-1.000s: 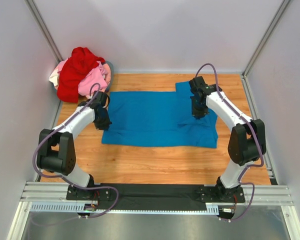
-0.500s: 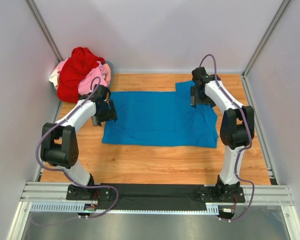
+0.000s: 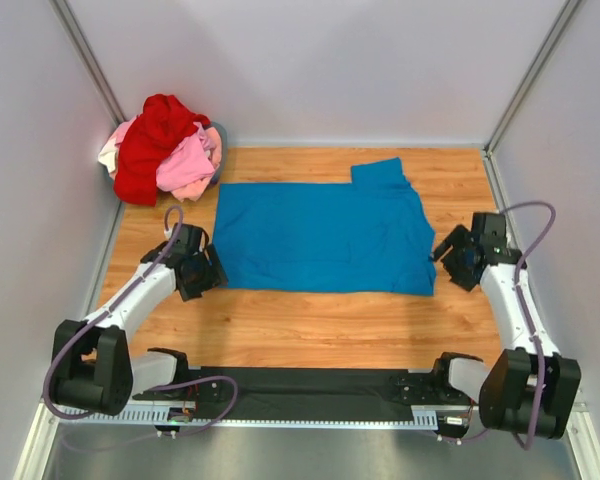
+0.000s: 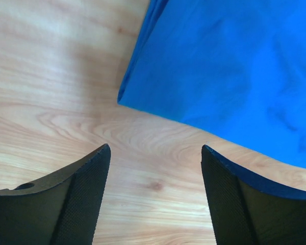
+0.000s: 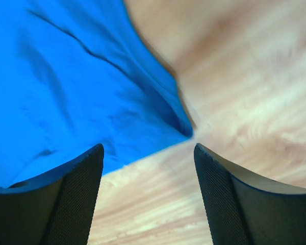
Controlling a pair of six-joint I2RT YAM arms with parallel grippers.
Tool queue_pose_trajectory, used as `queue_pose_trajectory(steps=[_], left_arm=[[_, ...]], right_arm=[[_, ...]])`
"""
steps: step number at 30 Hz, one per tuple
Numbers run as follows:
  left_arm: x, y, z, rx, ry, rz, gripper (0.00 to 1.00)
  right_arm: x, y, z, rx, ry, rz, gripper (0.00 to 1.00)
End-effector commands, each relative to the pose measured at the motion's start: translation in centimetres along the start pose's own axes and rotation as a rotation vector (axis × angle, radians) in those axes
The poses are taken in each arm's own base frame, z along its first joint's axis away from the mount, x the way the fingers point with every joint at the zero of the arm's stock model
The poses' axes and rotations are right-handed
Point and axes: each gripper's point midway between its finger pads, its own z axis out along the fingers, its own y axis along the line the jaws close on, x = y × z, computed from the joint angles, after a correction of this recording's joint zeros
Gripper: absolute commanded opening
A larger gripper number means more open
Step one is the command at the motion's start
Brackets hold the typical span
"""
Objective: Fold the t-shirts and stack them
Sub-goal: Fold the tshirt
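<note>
A bright blue t-shirt [image 3: 320, 235] lies flat in the middle of the wooden table, one sleeve [image 3: 378, 173] sticking out at its back right. My left gripper [image 3: 208, 270] is open just off the shirt's near left corner [image 4: 123, 97], with only bare wood between its fingers [image 4: 154, 148]. My right gripper [image 3: 448, 255] is open beside the near right corner [image 5: 186, 130], also empty [image 5: 148, 145]. A red t-shirt [image 3: 150, 140], a light pink one [image 3: 185, 165] and a whitish one [image 3: 110, 157] lie crumpled in a pile at the back left.
White walls with metal posts [image 3: 90, 75] close the table on the left, back and right. The arms' black base rail [image 3: 310, 385] runs along the near edge. Bare wood [image 3: 320, 325] shows between the shirt and the rail.
Both grippers went from shut on the blue shirt to open, let it go, and drew back outward and toward the near side. The shirt now lies flat and still.
</note>
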Motion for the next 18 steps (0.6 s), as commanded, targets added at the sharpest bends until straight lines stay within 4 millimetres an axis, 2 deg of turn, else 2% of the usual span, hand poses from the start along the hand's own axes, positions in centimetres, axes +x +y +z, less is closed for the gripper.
queue_pose_trajectory(steps=[1, 3, 4, 7, 12, 18], left_arm=[[-0.3, -1.5, 0.6, 0.092, -0.044, -0.072, 0.77], [0.2, -1.3, 1.2, 0.099, -0.043, -0.078, 0.76], [0.3, -1.2, 1.3, 0.097, -0.043, -0.081, 0.76], [0.5, -0.8, 2.0, 0.079, -0.037, -0.080, 0.75], [0.6, -0.4, 2.8, 0.059, -0.034, -0.078, 0.75], [0.5, 0.8, 3.4, -0.002, -0.055, -0.093, 0.76]], right_arm=[[3.5, -0.4, 1.5, -0.114, 0.099, 0.188, 0.72], [3.6, -1.1, 1.2, -0.135, 0.085, 0.217, 0.68], [4.5, -1.7, 1.5, -0.128, 0.098, 0.223, 0.67], [5.0, -2.2, 2.1, -0.125, 0.104, 0.228, 0.64], [5.8, -2.8, 4.5, -0.113, 0.146, 0.240, 0.58], [6.0, -3.3, 5.9, -0.095, 0.157, 0.233, 0.50]])
